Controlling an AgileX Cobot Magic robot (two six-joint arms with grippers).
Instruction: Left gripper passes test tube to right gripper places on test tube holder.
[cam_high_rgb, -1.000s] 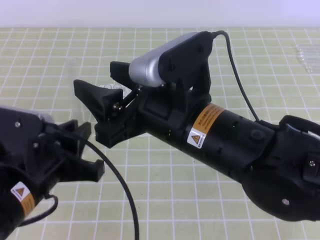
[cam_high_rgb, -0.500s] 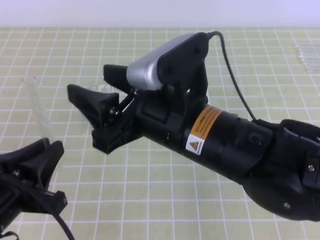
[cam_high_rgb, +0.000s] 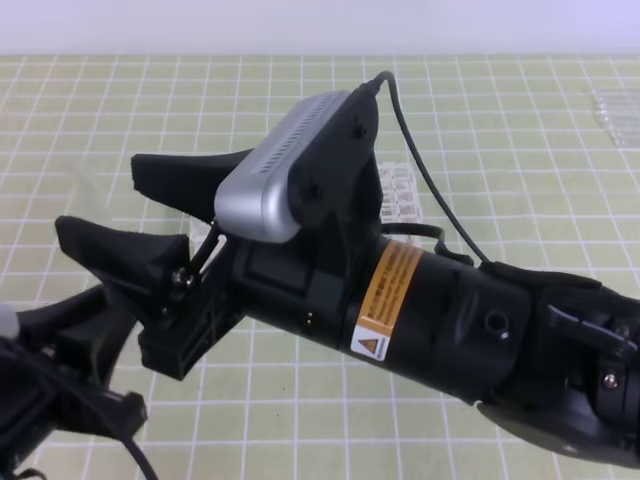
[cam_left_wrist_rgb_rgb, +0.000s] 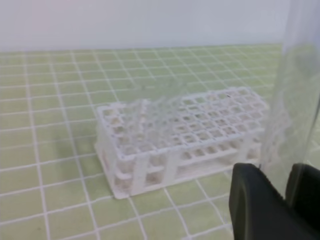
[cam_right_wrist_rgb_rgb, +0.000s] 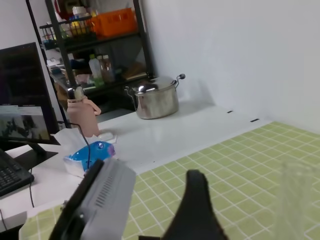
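The test tube (cam_left_wrist_rgb_rgb: 295, 95) stands upright at the right edge of the left wrist view, a clear cylinder whose lower end sits between the two black fingers (cam_left_wrist_rgb_rgb: 257, 207) of the left gripper (cam_left_wrist_rgb_rgb: 285, 200), which is clamped on it. In the exterior high view the tube shows only as a faint clear streak (cam_high_rgb: 85, 190) above the left gripper (cam_high_rgb: 70, 370) at the lower left.

The test tube holder (cam_left_wrist_rgb_rgb: 185, 137), a white lattice rack, lies on the green grid mat (cam_left_wrist_rgb_rgb: 50, 150) beyond and left of the tube, apart from it. In the high view only a small part of the holder (cam_high_rgb: 395, 190) shows behind the right arm.

The right gripper (cam_high_rgb: 130, 215) is just right of the tube, its long fingers spread wide, holding nothing. One finger (cam_right_wrist_rgb_rgb: 195, 210) rises beside the blurred tube (cam_right_wrist_rgb_rgb: 297, 200) in the right wrist view.
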